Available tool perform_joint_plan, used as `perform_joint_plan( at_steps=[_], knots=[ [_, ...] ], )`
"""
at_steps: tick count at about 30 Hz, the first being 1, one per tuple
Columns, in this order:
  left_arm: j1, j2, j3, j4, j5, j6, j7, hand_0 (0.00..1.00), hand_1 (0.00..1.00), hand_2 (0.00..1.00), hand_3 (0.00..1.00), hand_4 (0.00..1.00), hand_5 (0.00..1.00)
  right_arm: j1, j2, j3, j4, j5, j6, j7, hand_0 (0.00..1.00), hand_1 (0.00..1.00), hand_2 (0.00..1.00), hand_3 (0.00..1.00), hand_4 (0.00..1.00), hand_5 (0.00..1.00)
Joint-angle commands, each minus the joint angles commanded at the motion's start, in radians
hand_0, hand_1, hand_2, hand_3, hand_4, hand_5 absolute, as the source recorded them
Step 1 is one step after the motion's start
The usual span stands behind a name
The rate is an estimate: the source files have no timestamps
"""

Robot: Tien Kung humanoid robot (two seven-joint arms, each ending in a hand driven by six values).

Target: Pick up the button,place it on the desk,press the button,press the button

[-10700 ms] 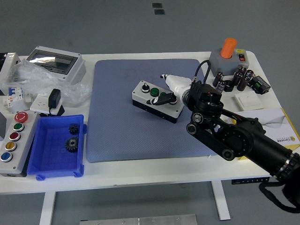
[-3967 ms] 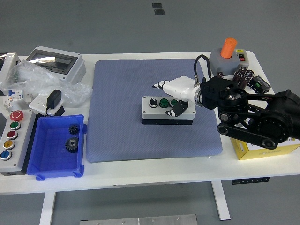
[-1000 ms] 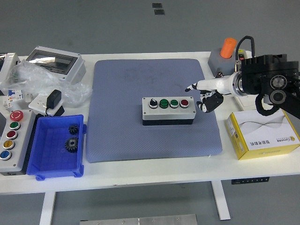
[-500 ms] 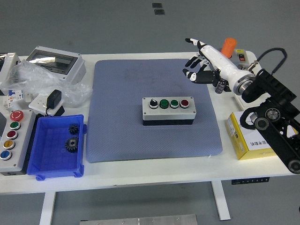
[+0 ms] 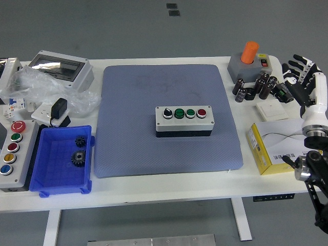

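The button box (image 5: pixel 184 122), white-topped with a black knob, two green buttons and a red button in a row, lies flat in the middle of the blue-grey mat (image 5: pixel 169 118). My right hand (image 5: pixel 303 77) is at the far right edge, raised beyond the table's right end, fingers spread and empty, well away from the box. My left arm is out of view.
A blue bin (image 5: pixel 61 160) with two gears sits at the front left beside a five-button panel (image 5: pixel 13 154). A grey enclosure (image 5: pixel 60 68) and plastic bags are at the back left. An orange-knobbed box (image 5: pixel 248 62), capacitors (image 5: pixel 253 88) and a yellow box (image 5: pixel 284 146) are on the right.
My right hand has let go of the button box, lifted off it and swung back to the far right edge. The box stays flat on the mat.
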Motion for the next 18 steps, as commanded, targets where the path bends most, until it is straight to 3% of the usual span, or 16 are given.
perform_joint_plan(
  at_steps=[5, 6, 10, 18],
  knots=[
    [0.005, -0.005, 0.003, 0.0, -0.003, 0.002, -0.003, 0.62, 0.542, 0.516, 0.589, 0.51, 0.149, -0.01, 0.001, 0.006, -0.004, 0.119, -0.077, 0.174, 0.834, 0.759, 0.779, 0.765, 0.87, 0.743],
    [0.006, -0.006, 0.004, 0.0, -0.004, 0.003, -0.003, 0.619, 0.542, 0.517, 0.59, 0.514, 0.147, -0.012, 0.0, 0.008, -0.004, 0.133, -0.082, 0.194, 0.838, 0.76, 0.783, 0.768, 0.938, 0.894],
    [0.01, -0.008, 0.006, 0.0, -0.004, 0.002, 0.001, 0.619, 0.542, 0.517, 0.59, 0.514, 0.147, -0.018, -0.003, 0.018, 0.003, 0.142, -0.097, 0.287, 0.838, 0.76, 0.783, 0.768, 0.938, 0.894],
    [0.011, -0.006, 0.025, 0.0, -0.022, 0.002, -0.003, 0.616, 0.548, 0.518, 0.59, 0.556, 0.185, -0.006, -0.007, 0.006, 0.01, 0.071, -0.066, 0.258, 0.838, 0.764, 0.789, 0.782, 0.958, 0.899]
  ],
)
